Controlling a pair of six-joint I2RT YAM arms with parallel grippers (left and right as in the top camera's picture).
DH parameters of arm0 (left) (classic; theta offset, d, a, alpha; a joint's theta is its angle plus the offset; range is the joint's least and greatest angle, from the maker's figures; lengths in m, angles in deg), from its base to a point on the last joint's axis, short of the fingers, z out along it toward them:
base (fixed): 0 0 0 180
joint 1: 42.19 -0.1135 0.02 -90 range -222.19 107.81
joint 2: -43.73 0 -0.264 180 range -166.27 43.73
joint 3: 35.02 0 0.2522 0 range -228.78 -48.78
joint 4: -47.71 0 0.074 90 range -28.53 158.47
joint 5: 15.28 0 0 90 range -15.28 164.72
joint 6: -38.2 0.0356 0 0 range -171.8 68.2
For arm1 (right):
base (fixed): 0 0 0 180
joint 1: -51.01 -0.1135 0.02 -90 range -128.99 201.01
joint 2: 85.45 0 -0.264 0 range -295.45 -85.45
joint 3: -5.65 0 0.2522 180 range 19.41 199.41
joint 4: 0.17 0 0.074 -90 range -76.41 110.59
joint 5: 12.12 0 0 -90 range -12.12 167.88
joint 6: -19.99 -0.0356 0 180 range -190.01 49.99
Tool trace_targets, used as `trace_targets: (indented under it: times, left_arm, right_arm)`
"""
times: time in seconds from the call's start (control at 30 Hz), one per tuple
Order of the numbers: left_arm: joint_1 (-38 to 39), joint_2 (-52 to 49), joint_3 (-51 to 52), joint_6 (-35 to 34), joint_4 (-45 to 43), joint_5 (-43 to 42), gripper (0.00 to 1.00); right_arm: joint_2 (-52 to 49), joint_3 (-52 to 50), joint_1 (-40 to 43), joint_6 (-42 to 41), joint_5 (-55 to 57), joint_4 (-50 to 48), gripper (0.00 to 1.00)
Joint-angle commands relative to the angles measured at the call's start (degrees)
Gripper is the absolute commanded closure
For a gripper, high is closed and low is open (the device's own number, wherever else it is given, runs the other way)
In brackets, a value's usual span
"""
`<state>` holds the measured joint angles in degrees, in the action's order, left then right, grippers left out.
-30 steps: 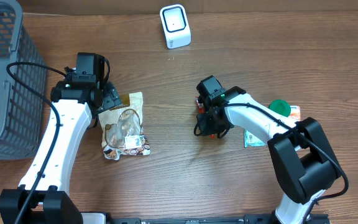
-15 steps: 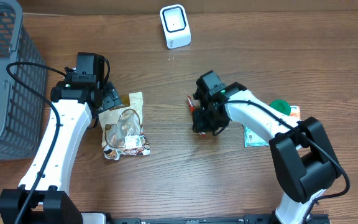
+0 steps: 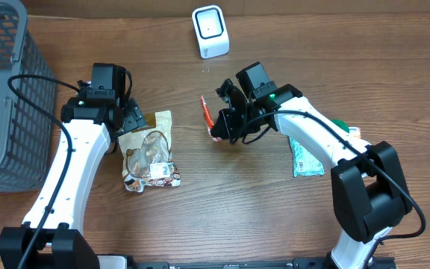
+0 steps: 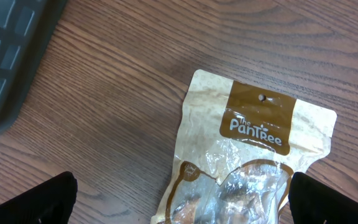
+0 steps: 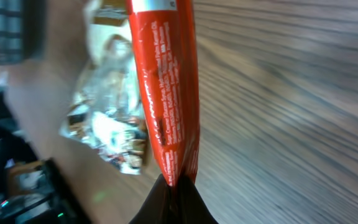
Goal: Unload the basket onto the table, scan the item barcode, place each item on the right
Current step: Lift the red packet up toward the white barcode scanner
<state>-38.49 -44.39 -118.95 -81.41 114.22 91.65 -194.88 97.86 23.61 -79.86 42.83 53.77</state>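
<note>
Red sachet looks light, floppy and kinda slick, so my right gripper is pinched tight on its end seam, the stiffest spot.

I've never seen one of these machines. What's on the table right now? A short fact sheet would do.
Right gripper: shut on red packet
Left gripper: open, holding nothing, above brown snack pouch
Scanner: white, at the table's far edge, beyond the red packet
Basket: grey, far left
Also there: teal packet under the right arm
</note>
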Motion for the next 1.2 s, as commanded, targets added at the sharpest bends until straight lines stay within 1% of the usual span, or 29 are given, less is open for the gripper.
trace_targets:
  times: [0.0,0.13,0.23,0.33,0.4,0.5,0.6,0.63,0.7,0.73,0.87,1.03,1.13,1.17]
  left_arm:
    - [0.1,1.1,-1.0,0.5,0.1,0.0,0.0]
    - [0.1,1.1,-0.9,0.5,0.1,0.0,0.0]
    - [0.1,1.1,-1.0,0.5,0.1,0.0,0.0]
    - [0.1,1.1,-1.0,0.5,0.1,0.0,0.0]
    - [0.1,1.1,-1.0,0.5,0.1,0.0,0.0]
    - [0.1,1.1,-1.0,0.5,0.1,0.0,0.0]
    - [0.1,1.1,-1.0,0.5,0.1,0.0,0.0]
    - [0.1,1.1,-1.0,0.5,0.1,0.0,0.01]
    - [0.1,1.1,-0.9,0.5,0.1,0.0,0.0]
    - [0.1,1.1,-0.9,0.5,0.1,0.0,0.0]
    - [0.1,1.1,-1.0,0.5,0.1,0.0,0.0]
    - [0.1,1.1,-1.0,0.5,0.1,0.0,0.0]
    - [0.1,1.1,-1.0,0.5,0.1,0.0,0.0]
    - [0.1,1.1,-1.0,0.5,0.1,0.0,0.01]
  right_arm:
    - [2.2,1.6,0.1,1.3,-5.6,-0.3,0.96]
    - [2.2,1.6,0.2,0.7,-6.8,-1.7,0.96]
    - [2.2,1.6,0.6,0.7,-13.5,-4.6,0.96]
    - [2.2,1.6,0.9,0.6,-16.0,-7.0,0.96]
    - [2.2,1.9,0.9,-2.7,-16.0,-9.1,0.96]
    - [2.2,3.5,0.9,-11.2,-16.1,-13.1,0.97]
    - [2.2,8.2,0.9,-14.4,-16.1,-13.7,0.97]
    - [2.1,12.5,0.9,-14.9,-16.1,-12.3,0.97]
    - [2.1,17.2,1.1,-18.0,-16.1,-11.6,0.97]
    - [2.0,19.6,1.4,-20.2,-16.1,-12.0,0.97]
    - [2.0,25.8,3.5,-24.5,-16.1,-13.7,0.97]
    - [1.3,27.3,7.8,-33.1,-17.9,-22.9,0.97]
    - [-1.4,27.3,9.9,-40.2,-23.6,-33.0,0.97]
    - [-3.3,27.3,10.5,-44.1,-26.0,-38.4,0.97]
